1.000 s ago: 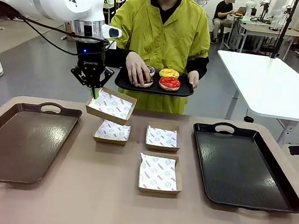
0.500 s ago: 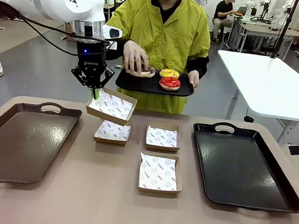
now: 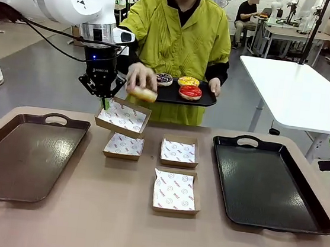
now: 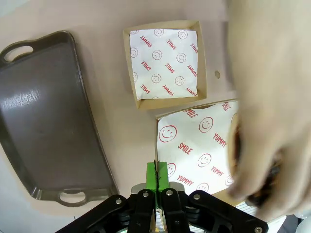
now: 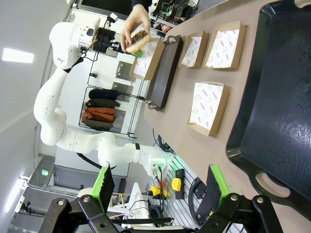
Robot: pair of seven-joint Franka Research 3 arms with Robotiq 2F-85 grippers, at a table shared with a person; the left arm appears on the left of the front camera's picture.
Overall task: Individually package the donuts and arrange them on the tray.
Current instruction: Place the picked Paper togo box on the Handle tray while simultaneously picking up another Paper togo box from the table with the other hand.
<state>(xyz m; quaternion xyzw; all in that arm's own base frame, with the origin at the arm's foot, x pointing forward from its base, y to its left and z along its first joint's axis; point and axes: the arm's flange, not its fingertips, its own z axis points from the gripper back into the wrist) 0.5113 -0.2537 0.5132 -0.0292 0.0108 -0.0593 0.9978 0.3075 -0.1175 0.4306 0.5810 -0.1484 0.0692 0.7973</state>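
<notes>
Aloft, left gripper [image 3: 104,100]: its green pads were pinched together on one rim of a lifted box [image 3: 123,116], seen close in the left wrist view [image 4: 156,170].
Lifted box: paper-lined, it hung tilted in the air, above and partly over another box [image 3: 123,145] on the table.
Right gripper [image 5: 160,187]: its fingers stood wide apart with nothing between them.
Chocolate donut [image 3: 143,93]: it sat in the person's hand [image 3: 140,76], just above the far edge of the lifted box and apart from it.
Serving tray [image 3: 206,100]: small and black, it was held up by the person's other hand [image 3: 216,86].
Other donuts: the purple-brown donut [image 3: 164,78], yellow donut [image 3: 188,80] and red donut [image 3: 190,92] lay together on the serving tray.
Table boxes: two more open boxes lay flat, one mid-table [image 3: 179,151] and one nearer the robot [image 3: 174,191].
Large trays: a brown tray [image 3: 21,155] lay on the table's left and a black tray [image 3: 268,183] on its right.
</notes>
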